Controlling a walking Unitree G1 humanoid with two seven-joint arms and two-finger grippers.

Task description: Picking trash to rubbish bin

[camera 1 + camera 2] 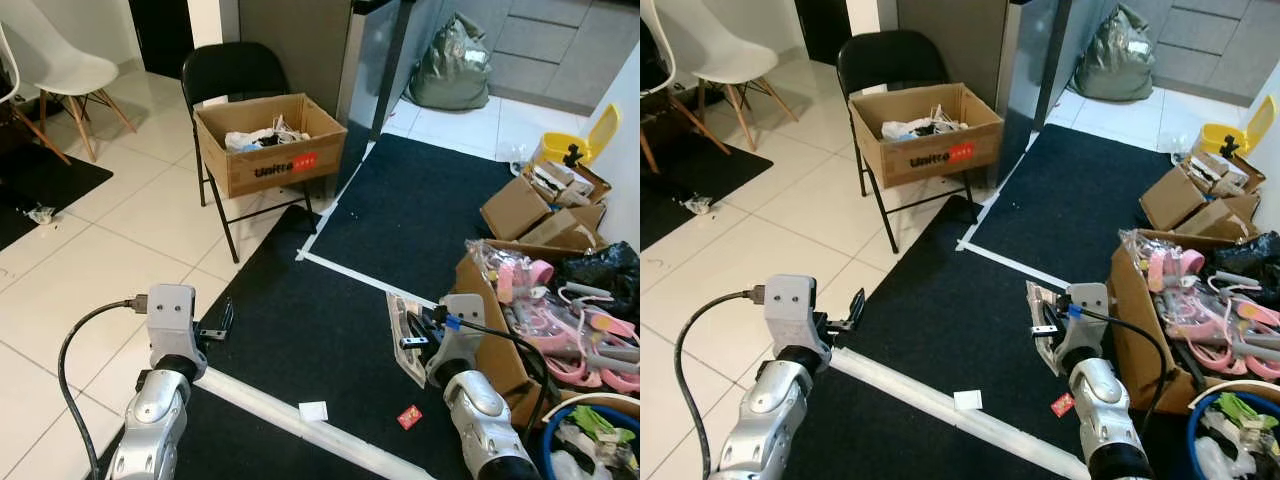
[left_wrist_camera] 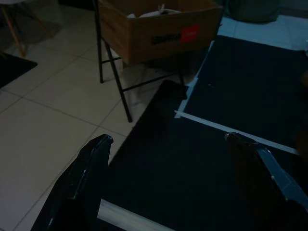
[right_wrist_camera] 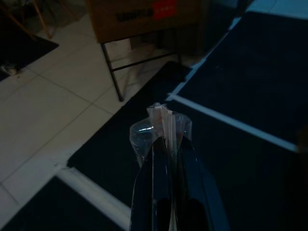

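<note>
My right gripper (image 1: 411, 337) is shut on a clear plastic wrapper (image 3: 161, 123), held low over the black carpet (image 1: 400, 220); the wrapper's crumpled end sticks out past the fingertips. Held out over the carpet's left edge, my left gripper (image 2: 168, 139) is open with nothing between its fingers (image 2: 89, 161). Ahead to the left, a brown cardboard box (image 1: 270, 145) holding crumpled trash rests on a black folding chair (image 1: 232, 70). A white paper scrap (image 1: 313, 411) and a small red scrap (image 1: 409, 417) lie on the carpet between my arms.
A white tape strip (image 1: 300, 420) crosses the carpet near my feet. Open cartons with pink items (image 1: 560, 320) crowd the right side. A yellow bin (image 1: 575, 145) and a green sack (image 1: 455, 65) stand at the back. A white chair (image 1: 60, 70) and crumpled litter (image 1: 40, 213) are at the left.
</note>
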